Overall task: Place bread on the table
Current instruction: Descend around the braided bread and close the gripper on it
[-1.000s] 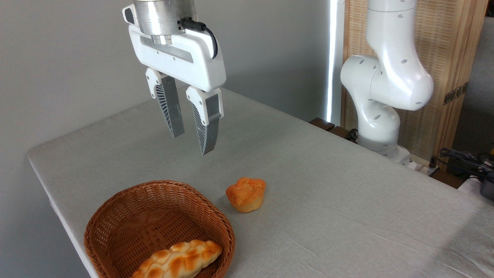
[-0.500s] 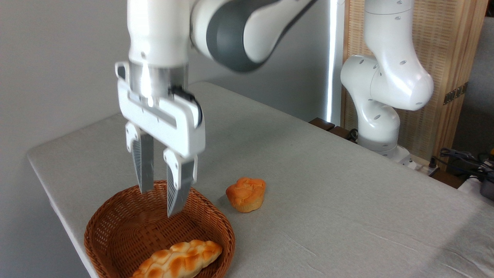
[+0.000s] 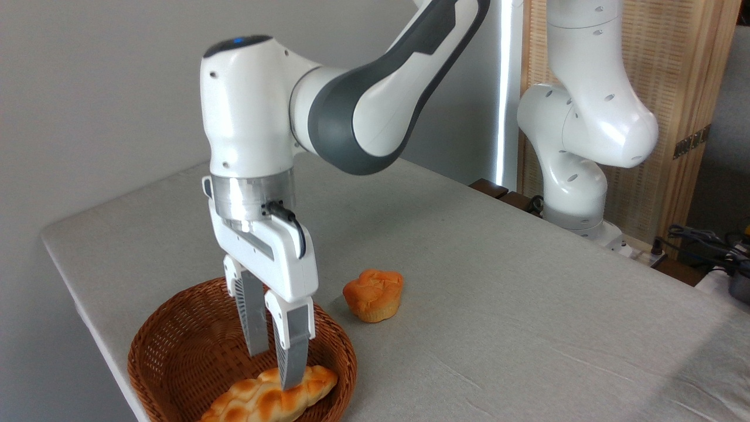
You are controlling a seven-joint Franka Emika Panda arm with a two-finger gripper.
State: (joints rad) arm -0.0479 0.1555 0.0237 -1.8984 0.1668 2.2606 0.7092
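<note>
Inside the wicker basket the bread lies ungrasped, the hand lowered over it with fingers fully parted astride it, so lifting onto the tabletop remains.

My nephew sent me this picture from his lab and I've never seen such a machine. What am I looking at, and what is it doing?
It is a white robot arm, filmed by one fixed camera beside the table. At its end is a two-finger gripper, pointing down into a wicker basket. Its fingers are wide apart and reach down at a braided bread lying in the basket; nothing is lifted yet. A small round bun sits on the grey tabletop beside the basket.
</note>
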